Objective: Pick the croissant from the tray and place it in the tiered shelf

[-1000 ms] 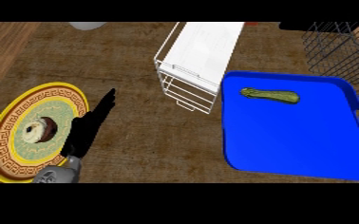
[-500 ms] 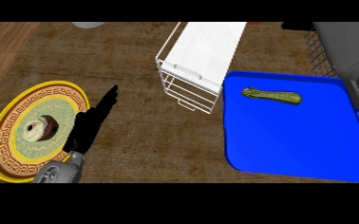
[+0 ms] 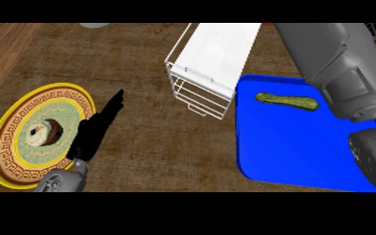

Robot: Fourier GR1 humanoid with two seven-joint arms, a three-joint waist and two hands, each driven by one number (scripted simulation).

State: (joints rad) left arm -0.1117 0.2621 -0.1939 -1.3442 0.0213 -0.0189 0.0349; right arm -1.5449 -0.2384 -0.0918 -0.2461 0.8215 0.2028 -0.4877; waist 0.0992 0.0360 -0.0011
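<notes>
A blue tray (image 3: 294, 144) lies on the wooden counter at the right. On its far part rests a small green, elongated item (image 3: 287, 101); I see nothing croissant-shaped on the tray. The white wire tiered shelf (image 3: 211, 62) stands just left of the tray's far corner. My left hand (image 3: 95, 129) is open with straight fingers, lying beside the plate at the lower left and holding nothing. My right forearm (image 3: 330, 64) crosses the tray's right side. Only a black part of my right hand (image 3: 364, 152) shows at the right edge.
A yellow-rimmed patterned plate (image 3: 18, 129) with a cream-topped brown cupcake sits at the left edge. A grey round object (image 3: 94, 25) peeks in at the top. Bare wooden counter lies between the plate and the shelf.
My right forearm has swung into view over the tray's right side, hiding the dark wire basket seen earlier at the top right. The left hand and the green item stay put.
</notes>
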